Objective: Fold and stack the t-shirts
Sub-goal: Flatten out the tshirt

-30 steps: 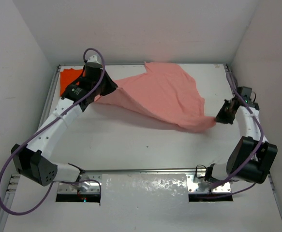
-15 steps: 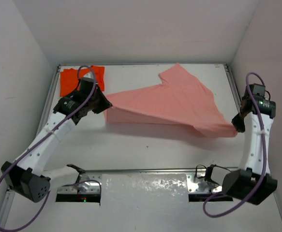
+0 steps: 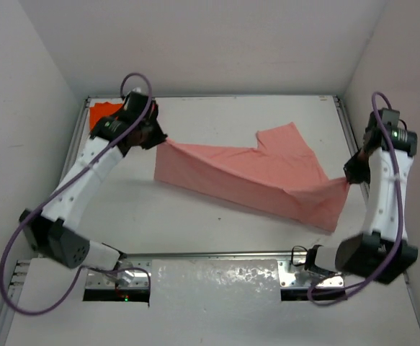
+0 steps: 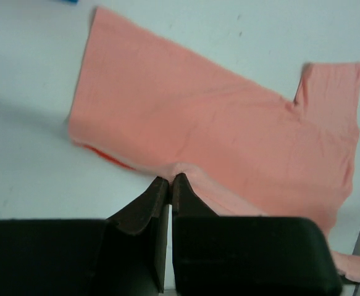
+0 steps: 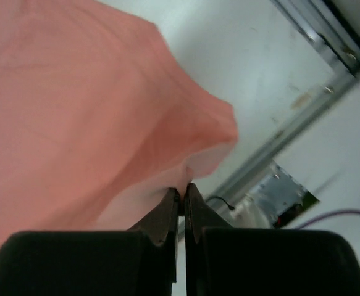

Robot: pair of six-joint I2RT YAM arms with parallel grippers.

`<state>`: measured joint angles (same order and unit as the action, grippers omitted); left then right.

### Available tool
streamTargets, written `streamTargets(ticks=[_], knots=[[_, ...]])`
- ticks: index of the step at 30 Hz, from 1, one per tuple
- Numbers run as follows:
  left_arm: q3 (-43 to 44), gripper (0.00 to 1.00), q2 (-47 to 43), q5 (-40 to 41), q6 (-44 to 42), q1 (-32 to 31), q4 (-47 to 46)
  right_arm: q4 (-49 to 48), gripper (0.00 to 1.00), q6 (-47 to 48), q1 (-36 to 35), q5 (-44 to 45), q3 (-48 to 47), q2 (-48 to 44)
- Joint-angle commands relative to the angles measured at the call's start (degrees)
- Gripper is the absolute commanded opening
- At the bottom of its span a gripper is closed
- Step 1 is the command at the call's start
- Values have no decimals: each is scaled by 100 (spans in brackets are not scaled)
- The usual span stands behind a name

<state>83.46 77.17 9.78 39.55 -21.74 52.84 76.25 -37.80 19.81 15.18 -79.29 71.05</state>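
The pink shirt (image 3: 253,176) hangs spread as a long band across the middle of the bench (image 3: 217,231), running from far left to near right; the left jaws are pinched shut on its far-left corner, and the right jaws are pinched shut on a bunched fold at its right end; in both wrist views the black fingers meet with only cloth between them. The top edge runs taut between the two grips, with one sleeve (image 3: 289,137) jutting toward the far wall; the lower edge runs straight and slants toward the near right; whether it touches the bench I cannot tell. The orange shirt (image 3: 98,115) lies in the far left corner, partly hidden behind the left arm (image 3: 87,180), apart from the pink one; a sliver of blue (image 4: 68,1) shows at the top edge of the left wrist view. The right arm (image 3: 386,194) stands close to the right rail (image 3: 345,126) and the side wall, with little room on that side; bare bench lies between the shirt and the near rail (image 3: 217,254), and a strip more lies behind it up to the far wall.
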Motion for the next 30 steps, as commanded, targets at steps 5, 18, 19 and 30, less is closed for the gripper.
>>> streamTargets(ticks=[5,18,19,30], knots=[[2539,0,2362,-395,-458,406,-520,-217,0,721,-486,-1262,-4175,3731],[5330,0,3754,-2199,483,1461,-3859,-4626,0,389,-400,-3232,-5465,4075],[5321,0,3692,-2304,562,1584,-3956,-4837,0,257,-217,-3406,-5527,4032],[2035,0,1664,-3064,564,1569,-3474,-5490,0,519,23,-2925,-2359,1819]])
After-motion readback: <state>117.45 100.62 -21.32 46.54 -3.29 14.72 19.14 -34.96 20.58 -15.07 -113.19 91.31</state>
